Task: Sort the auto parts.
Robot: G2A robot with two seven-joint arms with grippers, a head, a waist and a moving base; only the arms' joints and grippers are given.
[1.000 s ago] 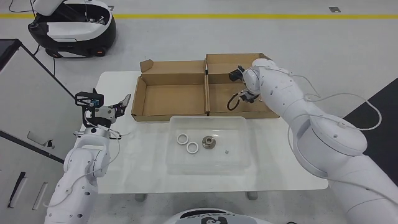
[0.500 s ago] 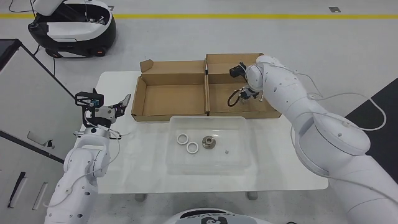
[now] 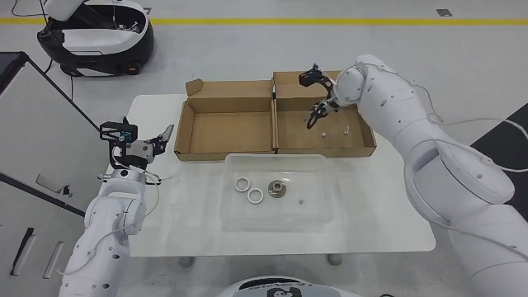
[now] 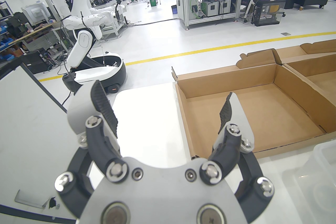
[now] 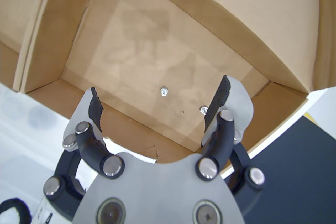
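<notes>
Top view: one white table carried two cardboard boxes side by side at its far side, sharing a middle wall. The left box showed bare floor. The right box held two bolts, well apart from its walls. One clear tray sat just beside the boxes' near walls. In it were two white rings, one metal hub and one small piece. The right gripper hung over the right box, near the bolts. The left gripper sat over the table's left strip, beside the left box's outer wall. Bare table lay left, right and near side of the tray.

Left wrist view: the left gripper was spread wide, nothing between its fingers. The left box stood beyond it.

Right wrist view: the right gripper was also spread wide and held nothing. One bolt stood upright on the box floor under the gap. A second bolt lay just beside one finger. The box floor beyond was open up to the walls.
</notes>
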